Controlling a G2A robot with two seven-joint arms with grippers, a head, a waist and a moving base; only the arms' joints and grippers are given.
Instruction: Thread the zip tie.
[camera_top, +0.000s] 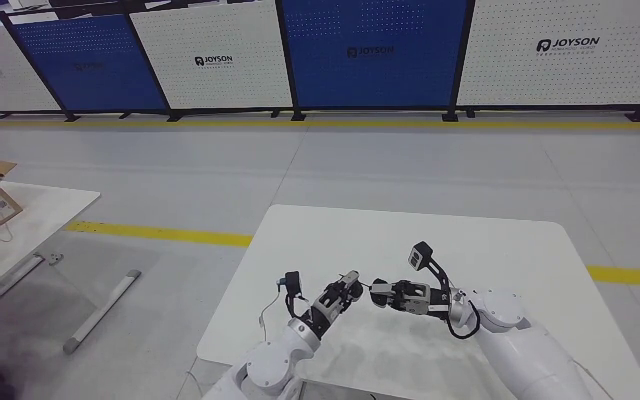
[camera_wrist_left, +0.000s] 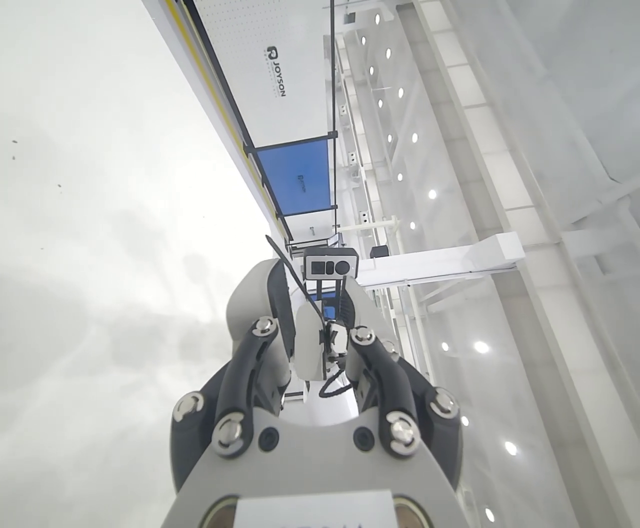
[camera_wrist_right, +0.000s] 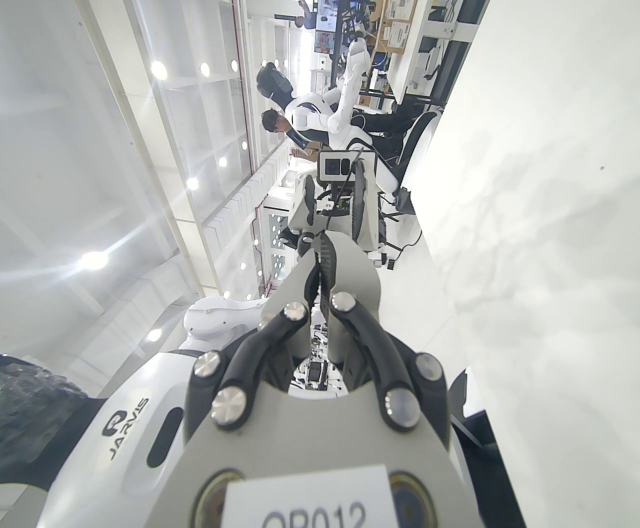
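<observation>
The zip tie (camera_wrist_left: 292, 275) is a thin black strip held in the air above the white table (camera_top: 480, 250). My right gripper (camera_top: 380, 292) is shut on one end of it, fingers pressed together (camera_wrist_right: 320, 245). My left gripper (camera_top: 350, 288) faces it tip to tip and is open (camera_wrist_left: 312, 280), with its two fingers on either side of the strip. The strip's free end slants out past one left finger (camera_wrist_left: 272, 295). In the right wrist view the zip tie (camera_wrist_right: 345, 187) runs as a dark line between the left gripper's spread fingers.
Both grippers hover near the table's front middle. The table's left edge (camera_top: 235, 290) lies close to the left arm. Another white table (camera_top: 40, 210) stands off to the left across grey floor. Blue and white panels (camera_top: 370, 50) line the back.
</observation>
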